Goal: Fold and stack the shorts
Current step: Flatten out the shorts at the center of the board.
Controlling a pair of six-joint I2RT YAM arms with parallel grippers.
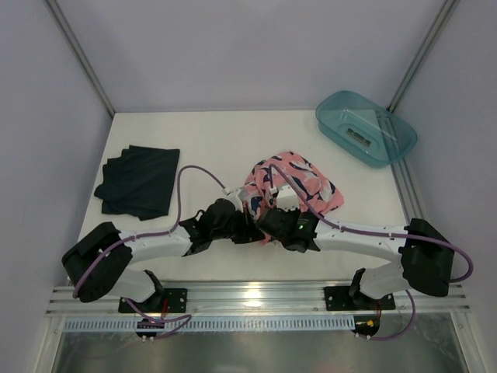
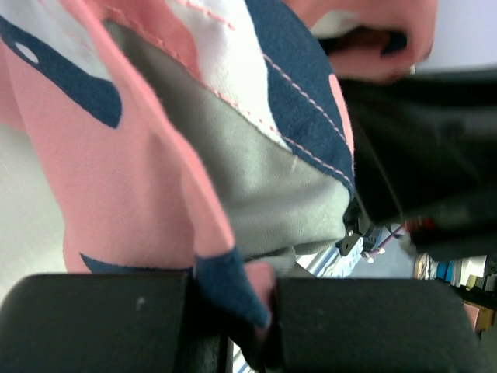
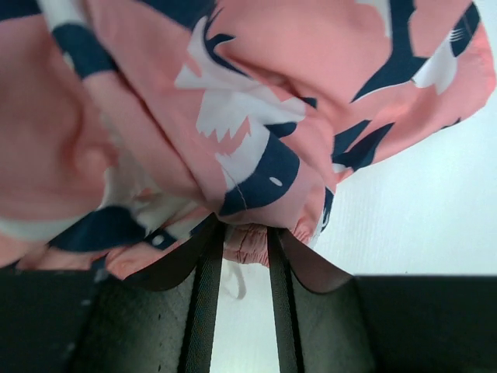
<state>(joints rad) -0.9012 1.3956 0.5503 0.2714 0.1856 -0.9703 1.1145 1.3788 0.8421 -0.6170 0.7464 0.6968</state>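
The salmon pink shorts (image 1: 303, 180), printed with navy and white shapes, are seen bunched in a loose heap on the tabletop (image 1: 217, 140). They lie near the teal tub (image 1: 365, 127), on the side of it that faces the arm bases and a little to its left, and are not touching it. The dark navy shorts (image 1: 138, 181) are laid flat in a folded, slightly fanned shape well apart from the tub, across the tabletop toward its left edge.

Both arms are bent inward, and their wrists are brought together just beside the edge of the pink heap that lies farthest from the tub.

The left pincer (image 2: 233, 330) is closed down narrow. In the left wrist view a fold of pink and navy cloth is pinched between its two black pads (image 2: 93, 322), and the rest of the fabric is draped upward over the lens, with a grey inner lining showing.

The right pincer (image 3: 242, 295) is also drawn narrow. A gathered pink hem lies just beyond its fingertips (image 3: 203, 303), not yet gripped, and is partly hidden by hanging cloth. A white cord is seen in the slim gap below, with bare tabletop behind it.
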